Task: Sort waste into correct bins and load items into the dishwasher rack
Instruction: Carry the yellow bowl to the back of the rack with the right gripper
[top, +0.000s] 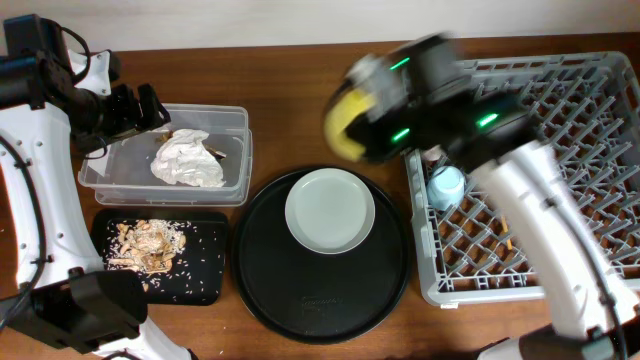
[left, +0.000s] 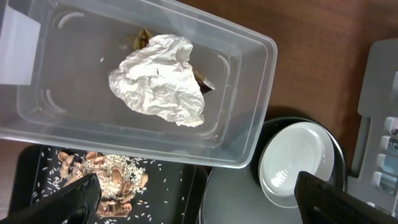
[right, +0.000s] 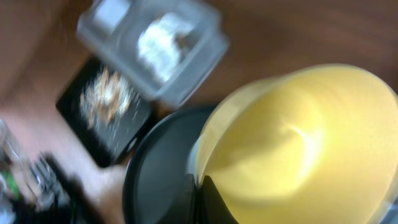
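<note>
One yellow bowl (right: 298, 143), one grey plate (top: 330, 211), one blue cup (top: 446, 184)

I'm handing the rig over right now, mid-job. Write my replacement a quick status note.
Left gripper: open, empty, over the clear tub.
Right gripper: shut on the yellow bowl, near the rack.
Done: tissue and brown wrapper in the tub; food scraps in the shallow black tray; blue cup in the rack.
Left: rack the bowl, then the grey plate lying on the round black tray. Pink cup and chopsticks not visible.
</note>
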